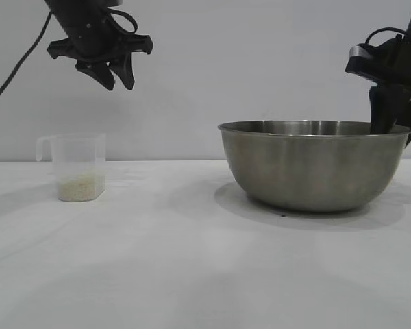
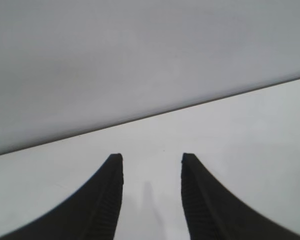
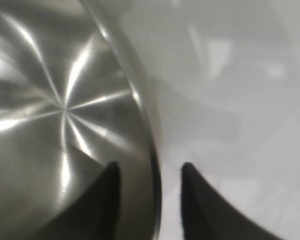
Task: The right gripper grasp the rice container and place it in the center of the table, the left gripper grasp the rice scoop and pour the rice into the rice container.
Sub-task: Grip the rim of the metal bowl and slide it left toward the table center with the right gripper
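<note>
Astride the rice container [image 3: 65,110] rim — right hand [image 3: 150,172], fingers apart.

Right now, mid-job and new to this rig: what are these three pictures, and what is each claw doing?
The wide picture faces two robot arms across a white table. The other two come from cameras on each arm's wrist, looking out between its fingers.

On the table stand a steel bowl, the rice container, and a clear plastic rice scoop with rice in its bottom.

The left gripper hangs open above the scoop, holding nothing; its wrist view shows only bare table and wall.

The right gripper straddles the bowl's rim, one finger inside, one outside, with a gap showing, so no firm grip yet. The bowl rests on the table.
</note>
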